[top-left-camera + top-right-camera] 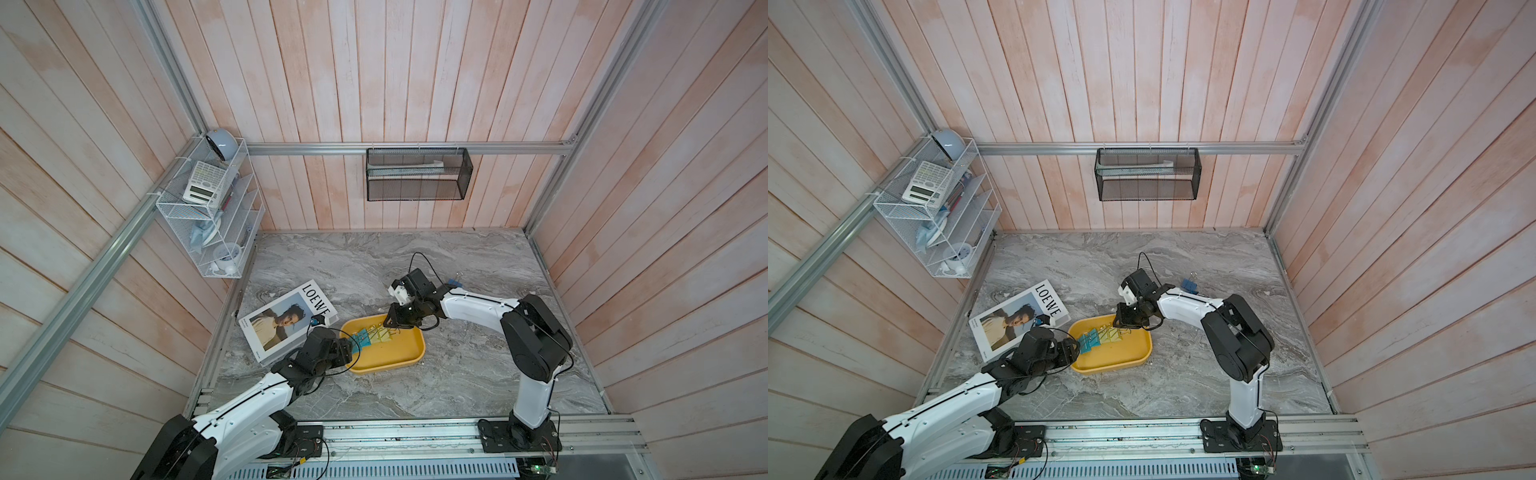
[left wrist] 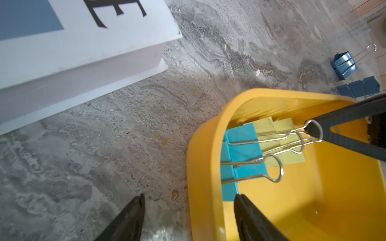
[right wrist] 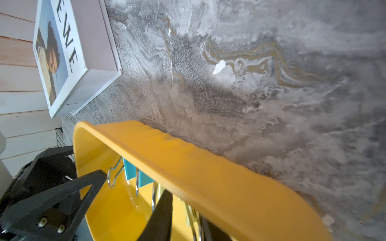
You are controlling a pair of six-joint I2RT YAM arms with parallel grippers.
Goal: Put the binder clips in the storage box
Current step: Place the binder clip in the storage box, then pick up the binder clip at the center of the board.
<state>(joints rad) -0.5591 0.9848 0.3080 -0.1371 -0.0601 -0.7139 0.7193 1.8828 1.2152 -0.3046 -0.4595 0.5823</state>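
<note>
Left wrist view: four binder clips [image 2: 261, 150] lie in the storage box [image 2: 206, 150]; my right gripper [image 3: 186, 221], jaws barely parted around a yellow clip's handle, is at the release step, I judge. My left gripper [image 2: 190, 197] gapes astride the rim. Next I need the blue clips [image 2: 345, 64] at upper right.

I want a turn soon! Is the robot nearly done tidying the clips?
Done: two teal clips and two yellow clips lie in the storage box. In hand: the right gripper is at a yellow clip's handle. To do: two blue clips on the table.
</note>
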